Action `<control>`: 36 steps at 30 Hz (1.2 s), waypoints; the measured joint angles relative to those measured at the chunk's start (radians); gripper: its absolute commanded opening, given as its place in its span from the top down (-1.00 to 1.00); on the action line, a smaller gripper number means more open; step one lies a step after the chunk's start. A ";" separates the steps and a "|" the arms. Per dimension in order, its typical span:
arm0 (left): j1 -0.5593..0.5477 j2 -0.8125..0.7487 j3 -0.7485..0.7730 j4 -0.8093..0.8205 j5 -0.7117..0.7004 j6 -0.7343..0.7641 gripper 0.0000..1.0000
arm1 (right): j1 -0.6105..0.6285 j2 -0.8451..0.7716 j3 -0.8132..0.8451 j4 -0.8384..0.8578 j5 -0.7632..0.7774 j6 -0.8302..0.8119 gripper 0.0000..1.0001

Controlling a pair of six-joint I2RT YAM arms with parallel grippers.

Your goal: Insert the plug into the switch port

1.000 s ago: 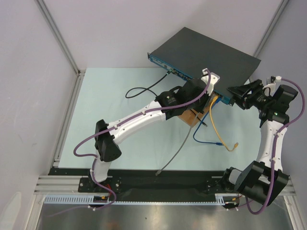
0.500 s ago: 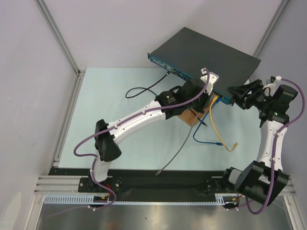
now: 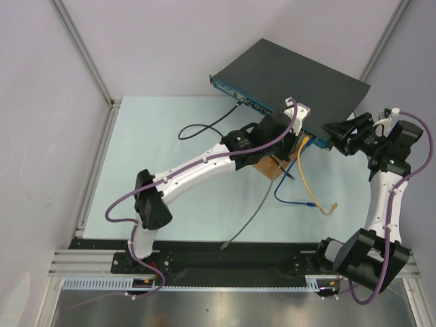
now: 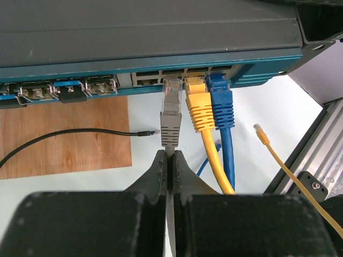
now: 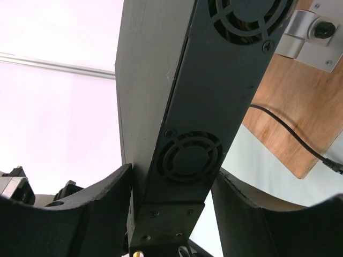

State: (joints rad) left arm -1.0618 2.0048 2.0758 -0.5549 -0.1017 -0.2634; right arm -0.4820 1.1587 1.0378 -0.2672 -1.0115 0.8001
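Grey cord is pinched in my left gripper, jaws nearly closed on it just behind the plug. At twelve o'clock from the fingers, the plug's clear tip sits at the mouth of a port on the switch. A yellow plug and a blue plug are seated at its three o'clock. My right gripper clamps the switch's end wall. I judge insertion is underway; next, push straight toward twelve until it latches.
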 measured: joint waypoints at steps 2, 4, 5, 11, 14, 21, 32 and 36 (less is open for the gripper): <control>0.000 0.000 0.000 0.000 0.000 0.000 0.99 | 0.000 0.000 0.000 0.000 0.000 -0.001 -0.20; 0.000 0.000 0.000 0.000 0.000 -0.001 0.99 | 0.000 0.000 0.000 -0.002 0.000 -0.005 -0.12; 0.001 0.000 0.001 -0.001 0.000 -0.002 0.99 | 0.000 0.000 0.000 -0.003 0.000 -0.008 -0.09; 0.003 0.002 0.050 -0.048 0.009 -0.011 0.99 | 0.002 0.000 0.006 -0.021 0.005 -0.039 0.30; 0.003 0.005 0.097 -0.085 0.021 -0.017 0.99 | 0.007 0.000 0.014 -0.037 0.012 -0.060 0.44; 0.004 0.011 0.140 -0.104 0.037 -0.026 0.99 | 0.012 -0.003 0.019 -0.053 0.023 -0.077 0.60; 0.005 0.024 0.150 -0.128 0.044 -0.033 1.00 | 0.013 -0.003 0.031 -0.074 0.031 -0.093 0.60; 0.005 0.024 0.150 -0.132 0.040 -0.032 0.99 | 0.013 -0.003 0.031 -0.076 0.030 -0.097 0.60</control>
State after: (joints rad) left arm -1.0569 2.0289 2.2253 -0.6872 -0.0620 -0.2958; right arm -0.4686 1.1553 1.0687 -0.3428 -0.9813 0.7033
